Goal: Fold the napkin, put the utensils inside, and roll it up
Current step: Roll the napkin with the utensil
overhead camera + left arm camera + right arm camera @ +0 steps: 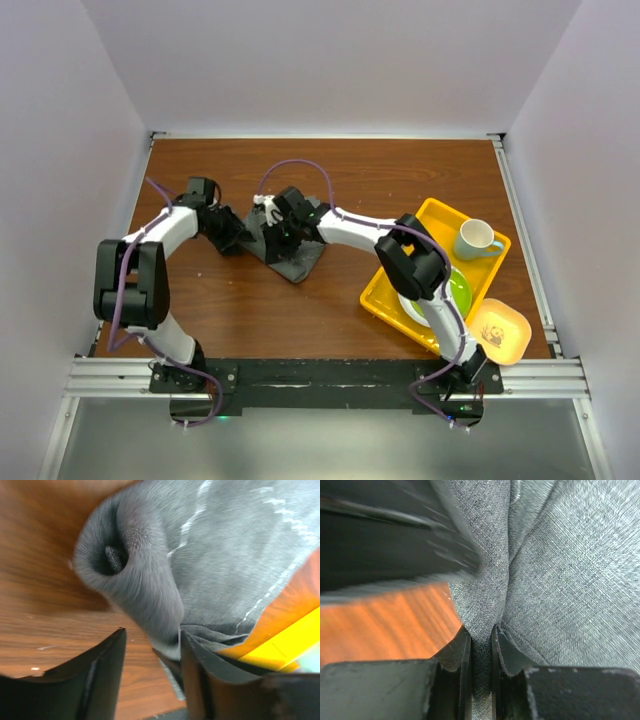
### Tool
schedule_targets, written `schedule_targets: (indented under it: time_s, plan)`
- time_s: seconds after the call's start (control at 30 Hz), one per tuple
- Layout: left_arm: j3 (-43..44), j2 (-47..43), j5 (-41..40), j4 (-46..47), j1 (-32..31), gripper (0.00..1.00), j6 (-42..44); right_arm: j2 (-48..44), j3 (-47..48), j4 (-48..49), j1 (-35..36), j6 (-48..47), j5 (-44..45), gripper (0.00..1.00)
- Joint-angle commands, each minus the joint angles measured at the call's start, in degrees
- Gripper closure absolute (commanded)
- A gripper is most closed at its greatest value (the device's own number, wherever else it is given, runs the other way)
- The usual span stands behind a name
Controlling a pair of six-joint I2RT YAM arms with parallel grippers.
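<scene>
The dark grey napkin lies bunched in a loose roll at the table's middle. In the left wrist view its rolled end faces me, with a pale stitched line across the cloth. A small dark tip shows inside the roll's opening; I cannot tell what it is. No utensil is in plain view. My left gripper is open at the roll's left end, and its right finger touches the cloth's edge. My right gripper is shut on a fold of the napkin.
A yellow tray stands at the right with a pale green mug and a green plate under my right arm. A yellow bowl sits by the tray's near corner. White walls enclose the wooden table.
</scene>
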Motion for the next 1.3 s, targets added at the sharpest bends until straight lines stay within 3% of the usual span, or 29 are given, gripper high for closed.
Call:
schedule_targets:
  time_s: [0.0,0.17,0.37,0.47,0.53,0.73,0.83,1.07,1.27]
  plan:
    - [-0.1,-7.58,-3.85,4.1,1.33,0.44,9.15,6.59,2.82,-3.3,-4.34,8.99,-19.79,1.0]
    - [-3.78,-14.79,-0.97,9.02,1.95,0.46,11.53,11.08,5.73,-4.72,-7.5,13.91,-27.91,1.0]
    - [-11.51,-12.17,13.96,26.94,1.86,0.77,6.7,12.93,2.48,-0.07,-9.88,19.46,-33.71,1.0]
    - [-14.68,-9.09,16.79,38.71,1.77,0.93,3.71,13.2,-0.59,4.66,-10.32,21.39,-34.77,1.0]
    - [-15.3,-6.29,17.85,41.45,1.69,0.99,3.09,13.63,-2.09,5.65,-10.93,21.74,-35.04,1.0]
    - [-16.88,0.75,18.9,50.06,1.51,1.0,2.3,13.81,-3.85,8.29,-11.64,22.01,-35.21,1.0]
    - [-17.76,3.74,17.69,53.42,1.33,1.0,2.03,13.29,-2.71,6.27,-11.9,20.6,-34.08,0.91]
    - [-19.43,7.26,14.61,48.94,1.33,1.0,2.39,9.08,1.77,-1.64,-11.99,16.3,-30.21,0.57]
    - [-20.49,9.55,14.69,49.38,1.25,1.0,3.35,5.99,8.45,-13.14,-11.9,8.66,-23.45,0.42]
